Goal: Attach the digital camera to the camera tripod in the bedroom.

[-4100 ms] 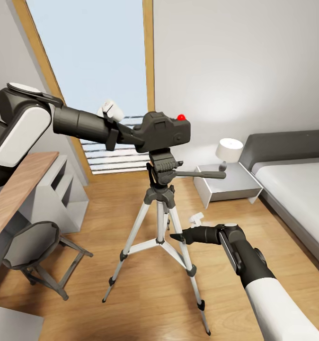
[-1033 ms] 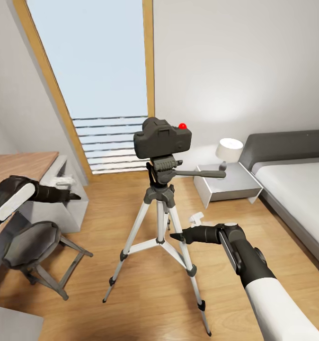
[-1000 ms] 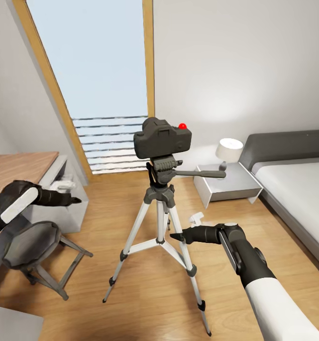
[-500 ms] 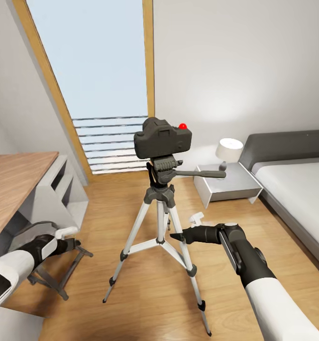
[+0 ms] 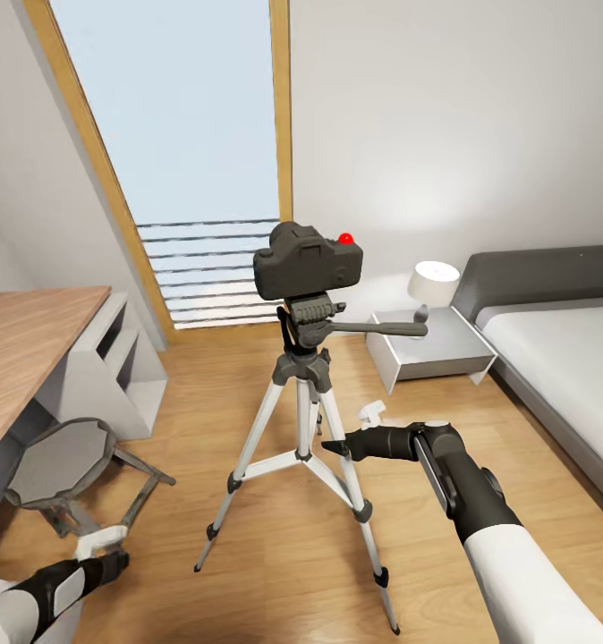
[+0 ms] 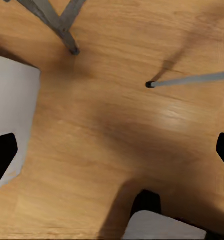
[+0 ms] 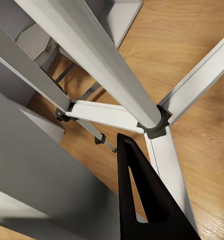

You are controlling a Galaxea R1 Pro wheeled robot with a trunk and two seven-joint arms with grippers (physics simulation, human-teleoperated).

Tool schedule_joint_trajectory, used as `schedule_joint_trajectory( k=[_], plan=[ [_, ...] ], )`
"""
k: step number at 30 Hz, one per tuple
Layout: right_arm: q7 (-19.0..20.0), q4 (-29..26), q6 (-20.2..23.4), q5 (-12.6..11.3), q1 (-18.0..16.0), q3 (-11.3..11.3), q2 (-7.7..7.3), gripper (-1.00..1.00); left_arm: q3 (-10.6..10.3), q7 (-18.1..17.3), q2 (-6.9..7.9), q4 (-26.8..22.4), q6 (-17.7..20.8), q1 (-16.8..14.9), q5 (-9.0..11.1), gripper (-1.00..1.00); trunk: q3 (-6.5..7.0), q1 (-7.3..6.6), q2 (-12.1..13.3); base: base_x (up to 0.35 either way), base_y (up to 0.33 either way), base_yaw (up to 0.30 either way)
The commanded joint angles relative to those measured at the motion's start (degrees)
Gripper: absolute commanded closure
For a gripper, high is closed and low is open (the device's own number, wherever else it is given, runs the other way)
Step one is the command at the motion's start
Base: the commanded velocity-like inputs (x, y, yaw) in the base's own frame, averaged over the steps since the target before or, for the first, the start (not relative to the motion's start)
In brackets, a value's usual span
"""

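Head view has the tripod (image 5: 303,429) standing on the wood floor (image 5: 248,572) with the camera (image 5: 307,261) seated square on its pan head, no gripper touching it. By the look of it the mounting is done, so the step in hand is getting clear without a knock. Doing it well means keeping both arms off the silver legs and not brushing the long side handle, since a nudge there could tip the whole stand.

The right arm reaches forward at mid height, its gripper (image 5: 333,445) just beside the nearest leg, with the camera well above it. Right wrist view shows one dark finger (image 7: 141,190) against the leg brace; I cannot tell whether that gripper is parted or closed. It should draw straight back, away from the leg.

The left arm hangs low, its gripper (image 5: 114,556) pointing at the floor near the stool (image 5: 55,463). Left wrist view shows its fingertips (image 6: 2,155) spread wide, holding nothing.
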Motion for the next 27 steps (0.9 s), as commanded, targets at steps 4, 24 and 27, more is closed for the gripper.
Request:
schedule_joint_trajectory(
  k=[4, 24, 27],
  plan=[
    [0.0, 4.0, -0.8, 3.8, 0.0, 0.0, -0.04, 1.0, -0.5, -0.2, -0.51, 0.0, -0.9, 6.8, 5.3, -1.0, -0.1, 0.05, -0.1, 0.0, 0.0, 0.0],
    [0.0, 4.0, -0.8, 4.1, 0.0, 0.1, 0.04, 1.0, -0.5, 12.2, -9.7, 0.0, -0.6, 21.3, 9.8, -1.0, -0.1, 0.05, -0.1, 0.0, 0.0, 0.0],
    [0.0, 4.0, -0.7, 4.1, 0.0, 0.1, 0.04, 1.0, -0.5, 13.8, -9.93, 0.0, -0.7, 22.6, 9.8, -1.0, -0.1, 0.05, -0.1, 0.0, 0.0, 0.0]
  ],
)
